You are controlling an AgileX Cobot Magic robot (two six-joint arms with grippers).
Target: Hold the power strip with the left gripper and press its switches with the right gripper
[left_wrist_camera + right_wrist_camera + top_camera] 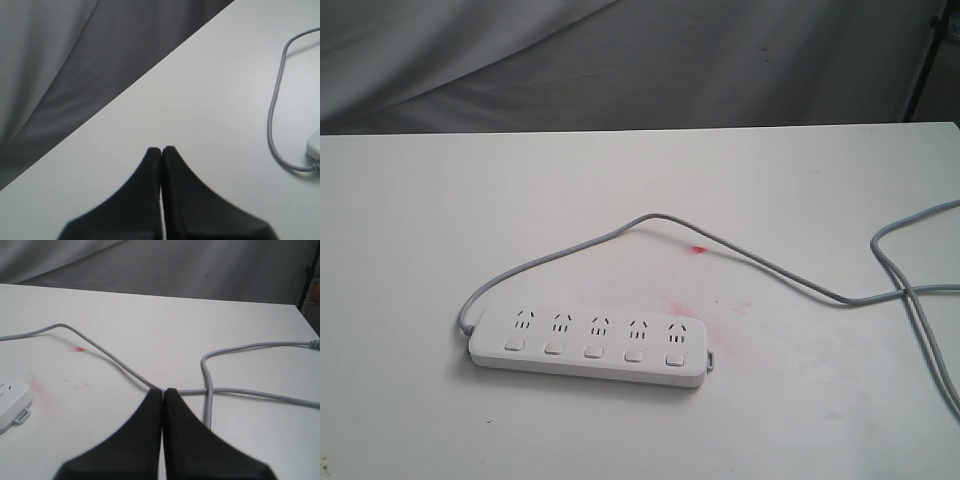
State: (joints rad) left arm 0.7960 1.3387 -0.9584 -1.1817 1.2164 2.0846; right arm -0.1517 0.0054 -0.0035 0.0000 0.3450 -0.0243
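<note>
Strip (588, 338) lies flat on the table (410, 220), untouched, with its switches (593, 351) facing up and its cord (760, 262) looping off to the right. Left gripper (161, 150) and right gripper (163, 391) are both closed on nothing and clear of the strip, so the hold looks not yet started. Next, the left needs to open and clamp the strip's cord end, and the right's closed tips can serve as the poker.

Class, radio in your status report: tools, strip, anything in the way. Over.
Left tool shut, empty. Right tool shut, empty. Strip flat, unheld. Switches uncovered; cord trails clear of them.
</note>
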